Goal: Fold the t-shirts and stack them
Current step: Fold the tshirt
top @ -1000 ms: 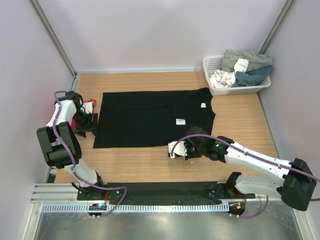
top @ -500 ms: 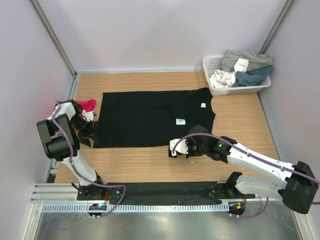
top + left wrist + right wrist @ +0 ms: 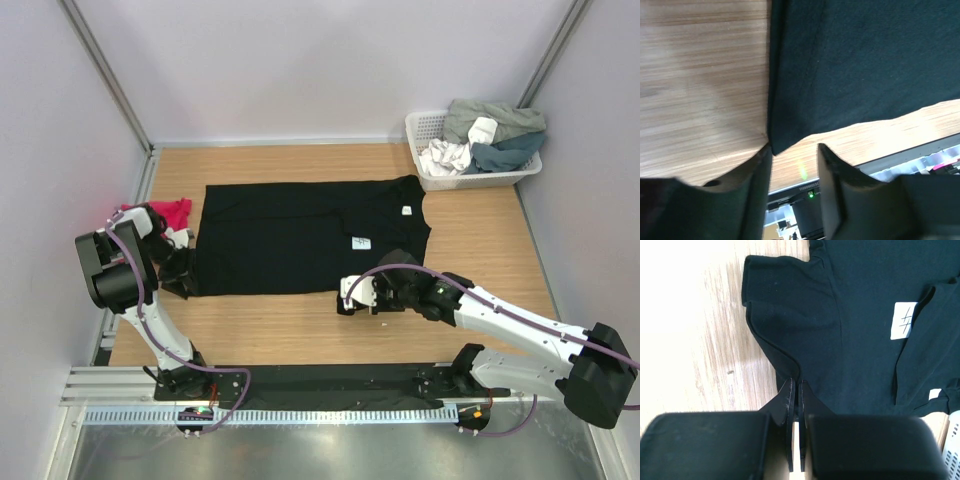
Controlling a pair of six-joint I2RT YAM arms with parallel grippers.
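To lift a fold, the right tool (image 3: 795,387) is pinched shut on the near hem of the black t-shirt (image 3: 300,235), while the left tool (image 3: 794,149), half open, straddles its corner.

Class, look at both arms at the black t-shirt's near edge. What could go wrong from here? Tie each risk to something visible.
1. The left gripper has open jaws with only a corner tip of the black t-shirt between them; closing may miss it.
2. The right gripper is shut on just the shirt's thin edge; lifting could pull it free.
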